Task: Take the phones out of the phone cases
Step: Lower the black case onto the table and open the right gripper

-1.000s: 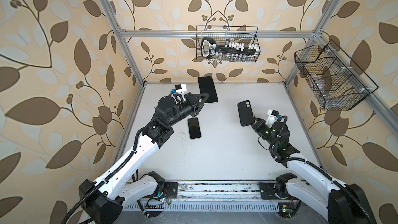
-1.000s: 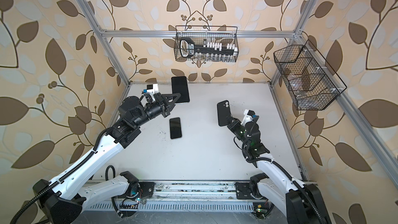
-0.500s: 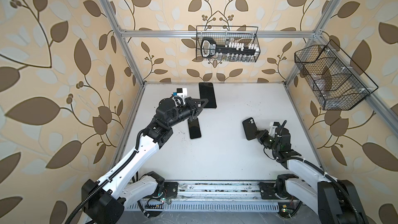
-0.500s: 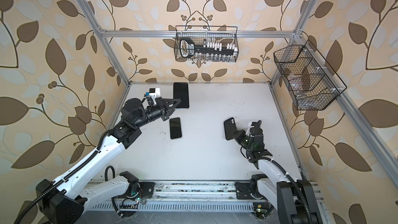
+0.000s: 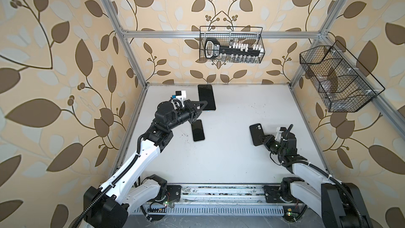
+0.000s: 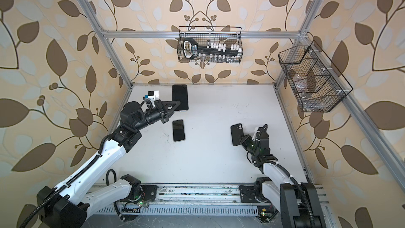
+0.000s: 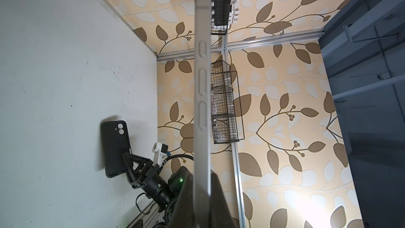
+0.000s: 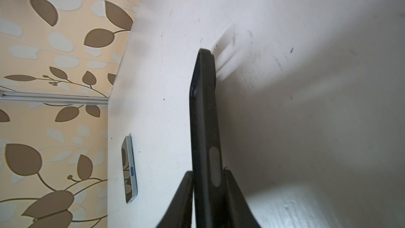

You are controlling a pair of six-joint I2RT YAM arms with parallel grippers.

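The phone (image 5: 206, 96) (image 6: 180, 96), large with a black screen and silver edge, is held above the back of the white table (image 5: 230, 161). My left gripper (image 5: 205, 104) (image 6: 176, 104) is shut on its lower end. In the left wrist view the phone (image 7: 202, 84) runs edge-on out of that gripper (image 7: 202, 172). The empty black phone case (image 5: 256, 134) (image 6: 236, 133) (image 7: 115, 148) lies low on the right of the table, camera holes up. My right gripper (image 5: 262, 138) (image 6: 242, 138) (image 8: 208, 171) straddles the case (image 8: 203, 106). Its jaws are slightly open, with a thin gap at one finger.
A smaller phone (image 5: 198, 130) (image 6: 178, 130) (image 8: 129, 168) lies screen up on the table between the arms. One wire basket (image 5: 231, 47) with tools hangs on the back wall. Another wire basket (image 5: 337, 80) hangs on the right wall.
My right arm has brought the phone case down toward the table and nearer the front, and its jaws have loosened. My left gripper has shifted slightly with the phone.
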